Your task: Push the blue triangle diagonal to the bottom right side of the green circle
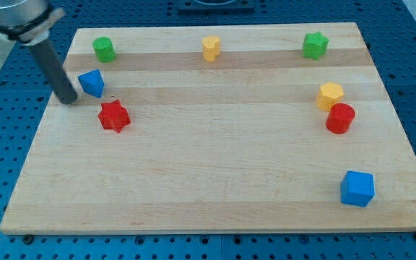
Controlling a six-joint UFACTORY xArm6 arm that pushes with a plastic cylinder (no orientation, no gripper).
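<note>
The blue cube (357, 188) sits closest, near the view's bottom right corner of the wooden board (208, 188). It is all by itself there.

Going up the view's right side, there is a red cylinder (340, 118). A yellow hexagon (331, 94) is just above it, and the two look like they touch.

Over on the view's left there is a red star (113, 115). Just above it and a bit to the left is the blue triangle (92, 83). They are close but not touching.

My tip (68, 99) is down on the board just to the left of the blue triangle. It is right beside the triangle, and I cannot tell if it touches. There is no pincer here, only a dark rod, so it holds nothing.

Far back, along the view's top edge, are three more blocks. The green circle (104, 49) is on the left, just above the blue triangle and a bit to the right. A yellow block (211, 48) is in the middle. A green star (314, 45) is on the right
</note>
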